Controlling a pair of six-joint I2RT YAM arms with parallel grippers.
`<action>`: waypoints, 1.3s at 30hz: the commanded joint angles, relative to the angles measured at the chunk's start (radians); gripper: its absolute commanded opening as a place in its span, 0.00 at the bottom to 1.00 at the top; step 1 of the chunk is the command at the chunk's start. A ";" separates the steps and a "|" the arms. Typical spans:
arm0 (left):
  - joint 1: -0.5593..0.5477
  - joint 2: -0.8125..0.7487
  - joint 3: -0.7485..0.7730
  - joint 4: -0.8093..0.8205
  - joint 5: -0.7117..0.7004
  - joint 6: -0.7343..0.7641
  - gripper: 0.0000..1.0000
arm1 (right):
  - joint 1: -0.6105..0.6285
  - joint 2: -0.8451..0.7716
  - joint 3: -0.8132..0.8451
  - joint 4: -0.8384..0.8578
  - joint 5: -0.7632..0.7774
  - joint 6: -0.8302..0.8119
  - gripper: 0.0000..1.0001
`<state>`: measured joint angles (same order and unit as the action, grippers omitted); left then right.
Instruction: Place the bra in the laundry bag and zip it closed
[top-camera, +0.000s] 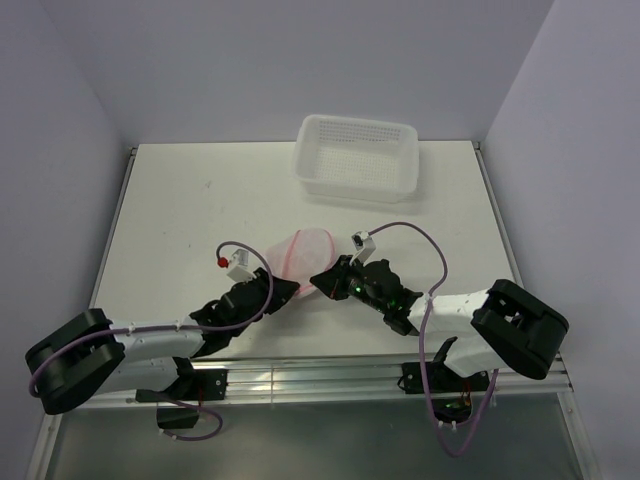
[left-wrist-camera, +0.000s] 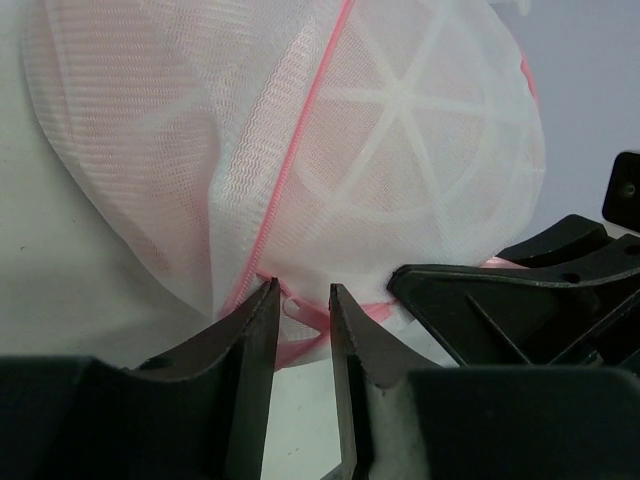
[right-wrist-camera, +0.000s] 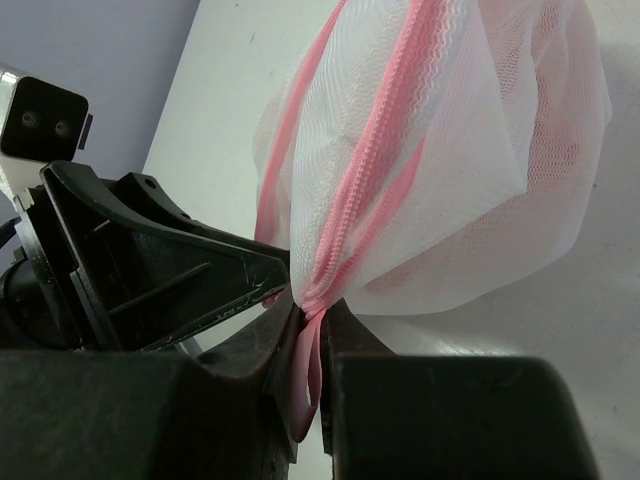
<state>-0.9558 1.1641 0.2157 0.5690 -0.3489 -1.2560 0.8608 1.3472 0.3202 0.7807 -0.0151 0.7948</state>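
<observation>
The laundry bag (top-camera: 308, 252), a round white mesh pouch with a pink zipper rim, lies at the table's near middle. It fills the left wrist view (left-wrist-camera: 400, 150) and the right wrist view (right-wrist-camera: 480, 180). A soft pink tint shows through the mesh; the bra itself is not plainly visible. My left gripper (top-camera: 290, 289) is at the bag's near left edge, its jaws slightly apart (left-wrist-camera: 300, 300) with the zipper pull tab (left-wrist-camera: 297, 312) lying between the tips, unpinched. My right gripper (top-camera: 322, 281) is shut (right-wrist-camera: 318, 325) on the pink zipper rim (right-wrist-camera: 372, 150) at the bag's near right edge.
A white perforated plastic basket (top-camera: 350, 186) stands at the back of the table, right of centre. The two grippers are close together, with the right fingers (left-wrist-camera: 520, 300) just right of my left jaws. A metal rail (top-camera: 300, 375) runs along the near edge.
</observation>
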 joint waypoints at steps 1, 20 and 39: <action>-0.004 0.026 -0.012 0.109 -0.032 -0.016 0.33 | 0.014 0.009 -0.003 0.057 -0.003 -0.002 0.00; -0.018 -0.067 -0.062 0.017 -0.028 -0.125 0.57 | 0.015 0.012 -0.009 0.066 0.003 0.001 0.00; -0.046 0.006 -0.053 0.150 -0.016 -0.157 0.38 | 0.027 0.027 -0.001 0.074 0.000 0.007 0.00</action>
<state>-0.9939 1.1717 0.1535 0.6540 -0.3565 -1.4124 0.8749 1.3663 0.3199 0.8021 -0.0193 0.8009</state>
